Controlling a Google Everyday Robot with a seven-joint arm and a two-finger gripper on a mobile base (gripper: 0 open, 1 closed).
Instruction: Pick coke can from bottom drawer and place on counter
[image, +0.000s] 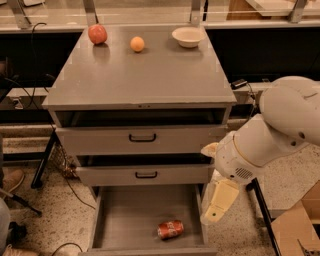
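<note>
Cabinet front seen from above in the camera view: three grey drawers on a speckled floor. On top, the counter (145, 75), a broad glossy grey surface. Along its far edge, a round red apple (97, 34) at the left, a small orange fruit (137, 44) just right of it, and a shallow cream-white bowl (188, 36) further right, all three apart from one another. Below the counter, the top drawer (100, 141) and the middle drawer (110, 175), each grey with a black handle, each pulled out slightly with a dark gap above. Lowest, the bottom drawer (125, 215), a wide shallow grey tray, pulled far out toward the camera. Inside it, the small red-orange coke can (170, 229) with white lettering, lying on its side near the front wall and right of centre, apart from the side walls. To the right of the cabinet, a bulky white robot arm (270, 135), bent at a rounded joint beside the middle drawer. Hanging from that joint, the cream-coloured gripper (214, 212), pointing downward just outside the bottom drawer's right wall, up and to the right of the coke can and apart from it. Gripper open. At the lower right corner, part of a brown cardboard box (295, 230). At the left edge, a brown shoe (10, 181) on the floor.
</note>
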